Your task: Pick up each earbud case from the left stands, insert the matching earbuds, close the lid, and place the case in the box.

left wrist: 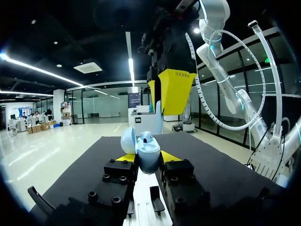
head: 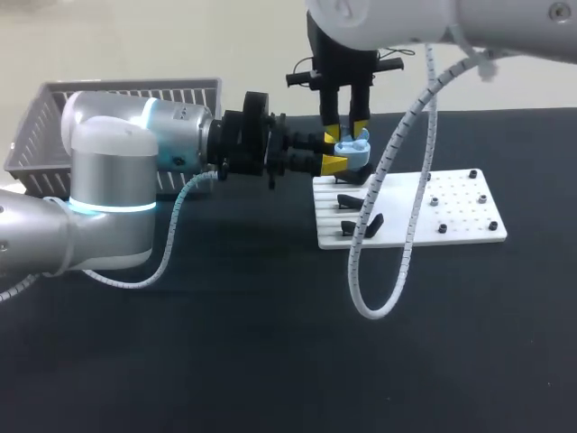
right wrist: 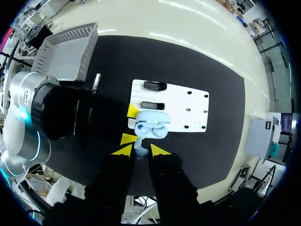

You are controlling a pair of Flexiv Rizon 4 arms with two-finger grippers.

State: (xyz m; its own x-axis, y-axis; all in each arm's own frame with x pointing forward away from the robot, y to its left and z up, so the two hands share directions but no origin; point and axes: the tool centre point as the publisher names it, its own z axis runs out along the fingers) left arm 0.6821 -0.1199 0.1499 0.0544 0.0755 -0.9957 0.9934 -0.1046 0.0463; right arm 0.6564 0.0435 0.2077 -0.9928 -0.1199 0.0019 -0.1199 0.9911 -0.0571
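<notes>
Evidently light, smooth and slippery, the pale blue plastic earbud case (left wrist: pixel 149 153) hangs over the white stand board (head: pixel 451 212), lid open, clamped at its lower shell by the left gripper (left wrist: pixel 148 157) — the place to hold it, not the fragile hinge. One earbud seems seated inside. The right gripper (head: pixel 345 129) hovers above, holding the other earbud. The grey slatted basket (head: pixel 135 90) shows no case
</notes>
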